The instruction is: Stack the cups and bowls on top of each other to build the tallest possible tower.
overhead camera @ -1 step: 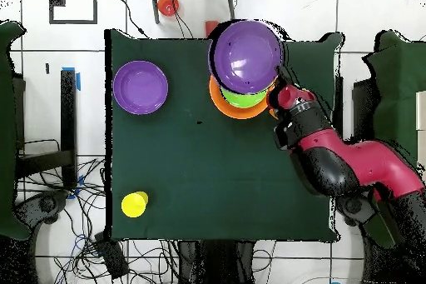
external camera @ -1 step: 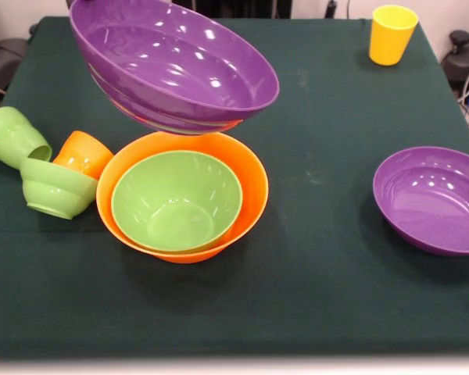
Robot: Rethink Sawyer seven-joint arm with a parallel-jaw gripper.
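Dark green tablecloth [external camera @ -1 step: 320, 258]. My gripper [overhead camera @ -1 step: 279, 73] holds a wide glossy purple plastic bowl [external camera @ -1 step: 172, 66] by its rim, tilted in the air over the large orange bowl [external camera @ -1 step: 250, 176] with a light-green bowl [external camera @ -1 step: 176, 199] nested inside. Second purple bowl [external camera @ -1 step: 434, 199] at 3 o'clock, well apart.

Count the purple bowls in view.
2: one purple bowl held tilted above the orange bowl, one resting alone on the cloth. More may hide beneath the lifted one.

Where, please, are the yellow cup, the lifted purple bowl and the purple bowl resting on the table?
yellow cup [external camera @ -1 step: 392, 35]: front view, its side wall.
lifted purple bowl [external camera @ -1 step: 176, 58]: front view, inner floor.
resting purple bowl [external camera @ -1 step: 431, 195]: front view, inner floor.
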